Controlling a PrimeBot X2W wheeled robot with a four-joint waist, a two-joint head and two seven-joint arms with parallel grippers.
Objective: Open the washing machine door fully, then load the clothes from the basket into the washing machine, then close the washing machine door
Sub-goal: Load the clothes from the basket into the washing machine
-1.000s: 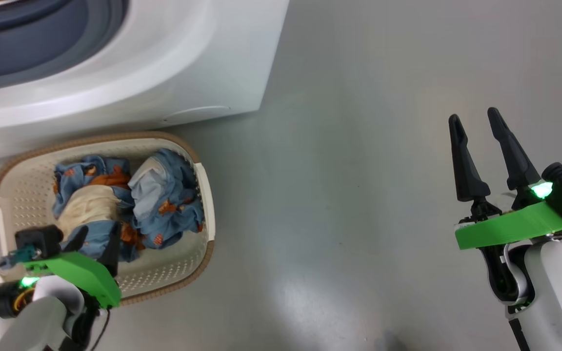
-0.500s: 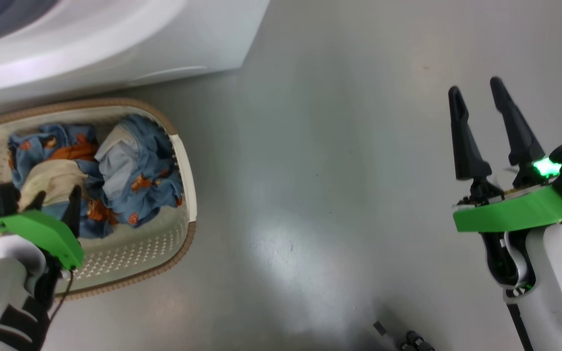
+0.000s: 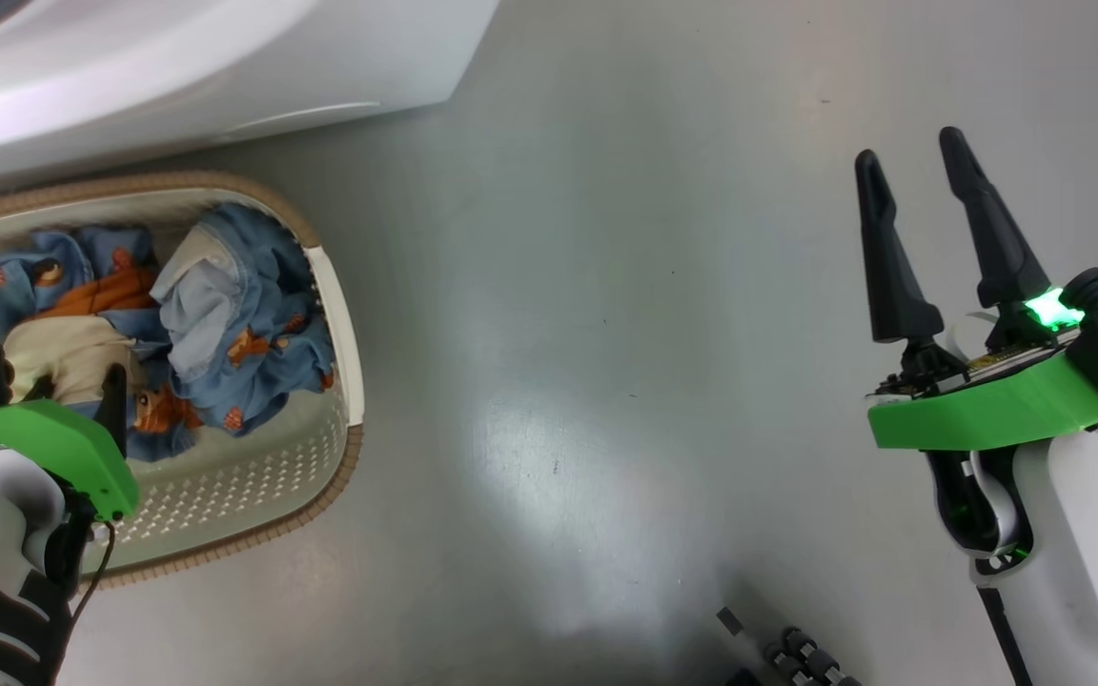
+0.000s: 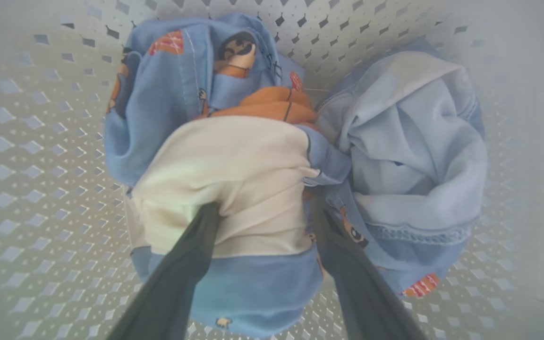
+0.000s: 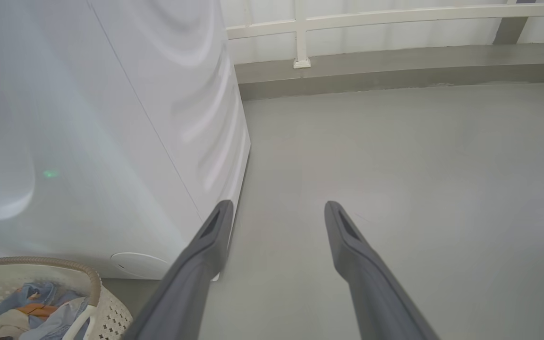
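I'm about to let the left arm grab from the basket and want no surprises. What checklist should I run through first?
1. Left gripper open: ok, its fingers straddle the cream-and-blue bundle, tips pressing into it.
2. Pale blue bundle out of the grip: cannot tell; one finger lies along the seam between the two.
3. Fingers clear of the basket walls: ok.
4. Right gripper out of the way: ok, open above bare floor.
5. Washing machine door fully open: cannot tell.
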